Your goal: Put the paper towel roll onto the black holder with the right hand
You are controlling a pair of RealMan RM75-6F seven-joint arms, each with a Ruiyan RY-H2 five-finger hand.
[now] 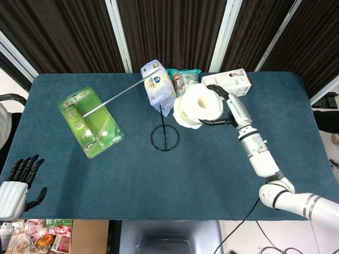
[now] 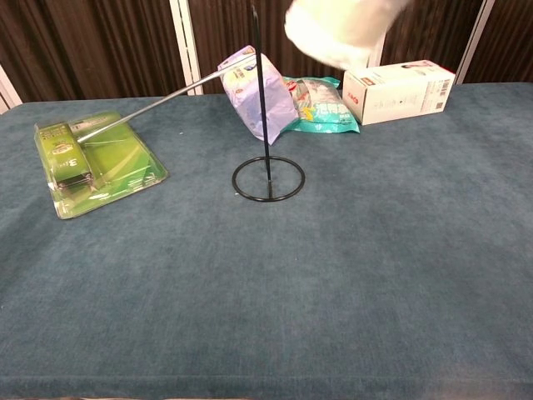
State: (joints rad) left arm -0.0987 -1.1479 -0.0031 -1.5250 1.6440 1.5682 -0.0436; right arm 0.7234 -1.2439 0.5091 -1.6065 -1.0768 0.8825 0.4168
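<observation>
The white paper towel roll (image 1: pixel 198 106) is up in the air, held by my right hand (image 1: pixel 226 106), whose fingers wrap its right side. In the chest view the roll (image 2: pixel 343 29) shows blurred at the top edge, tilted, to the right of the holder's rod; the hand itself is out of that view. The black holder (image 1: pixel 164 137) is a ring base with a thin upright rod (image 2: pixel 261 83), standing at mid-table just left of and below the roll. My left hand (image 1: pixel 20 182) hangs off the table's front left corner, fingers apart, holding nothing.
A green blister pack (image 1: pixel 90 121) with a long metal rod lies at the left. Behind the holder stand a white-blue bag (image 1: pixel 158 87), a teal packet (image 1: pixel 186 87) and a white box (image 1: pixel 229 82).
</observation>
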